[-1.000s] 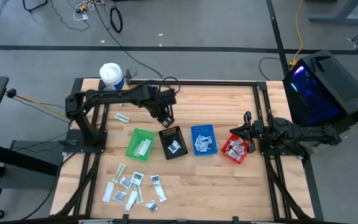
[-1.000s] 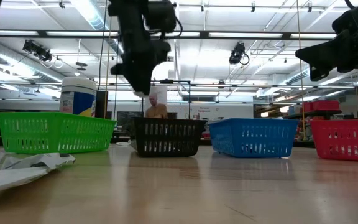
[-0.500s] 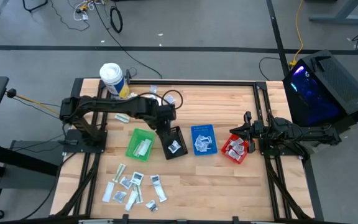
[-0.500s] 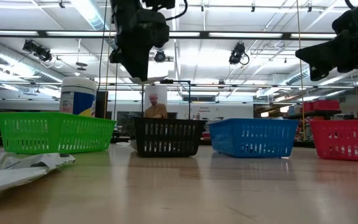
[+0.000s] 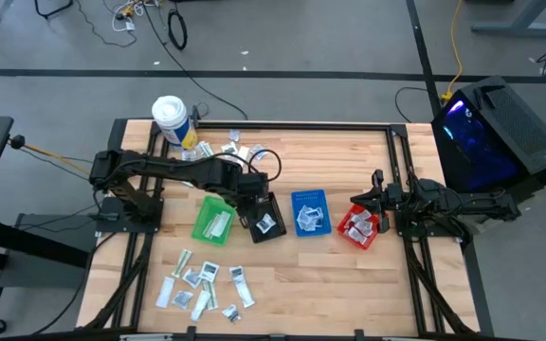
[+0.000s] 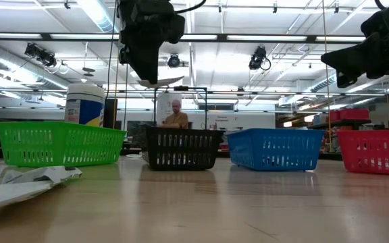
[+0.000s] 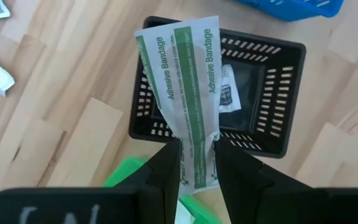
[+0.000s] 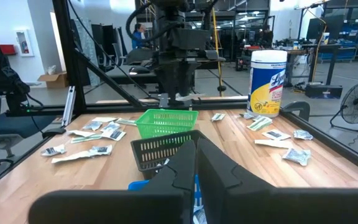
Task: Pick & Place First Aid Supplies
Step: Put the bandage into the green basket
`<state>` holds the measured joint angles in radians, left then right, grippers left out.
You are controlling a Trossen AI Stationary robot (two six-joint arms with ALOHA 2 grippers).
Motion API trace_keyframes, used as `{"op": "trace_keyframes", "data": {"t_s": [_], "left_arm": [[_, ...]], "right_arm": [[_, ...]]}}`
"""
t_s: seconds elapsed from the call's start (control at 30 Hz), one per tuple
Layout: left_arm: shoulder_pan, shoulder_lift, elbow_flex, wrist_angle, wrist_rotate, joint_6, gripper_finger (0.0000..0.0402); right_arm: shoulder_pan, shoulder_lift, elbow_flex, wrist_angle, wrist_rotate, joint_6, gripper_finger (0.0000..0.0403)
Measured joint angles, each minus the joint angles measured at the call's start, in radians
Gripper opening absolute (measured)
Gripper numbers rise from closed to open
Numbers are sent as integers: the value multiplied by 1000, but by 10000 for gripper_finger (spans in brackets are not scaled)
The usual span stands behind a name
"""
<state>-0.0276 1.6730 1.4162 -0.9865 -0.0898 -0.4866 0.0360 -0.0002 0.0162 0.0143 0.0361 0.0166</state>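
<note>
Adhesive bandage packet [image 7: 188,93], white with green-printed stripes, hangs pinched at one end between the fingers of the left gripper [image 7: 196,163], which are closed tight on it; the free end of the packet stands over the black bin [image 7: 289,106]. In the high view the left gripper [image 5: 247,201] sits at about 10 o'clock from the black bin [image 5: 265,217], over its rim, well above the table in the low view, where the packet [image 6: 159,82] shows as a pale sliver under the dark gripper [image 6: 146,64]. One small sachet [image 7: 229,94] already lies inside the black bin.

At 9 o'clock from the black bin is the green bin [image 5: 214,219], holding white packets; at 3 o'clock is the blue bin [image 5: 310,212], then the red bin [image 5: 359,227], both with sachets inside. At 7 o'clock from the black bin a cluster of loose supplies [image 5: 203,286] lies on the wooden table [image 5: 330,275]. More loose sachets [image 5: 240,152] lie at 12 o'clock, near the white tub [image 5: 171,117] at the table's far corner.

The right gripper [image 5: 377,197] waits above the red bin at the table's 3 o'clock side, its fingers [image 8: 185,163] pressed together with nothing between them.

A person [image 6: 175,115] shows in the room beyond the black bin.
</note>
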Motion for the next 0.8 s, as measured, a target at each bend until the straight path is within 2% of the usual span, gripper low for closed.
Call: {"op": "trace_keyframes", "data": {"t_s": [0.8], "left_arm": [[-23,0,-1,-11,0,-28,106]], "right_arm": [[0,0,0,0,0,0,23]]}}
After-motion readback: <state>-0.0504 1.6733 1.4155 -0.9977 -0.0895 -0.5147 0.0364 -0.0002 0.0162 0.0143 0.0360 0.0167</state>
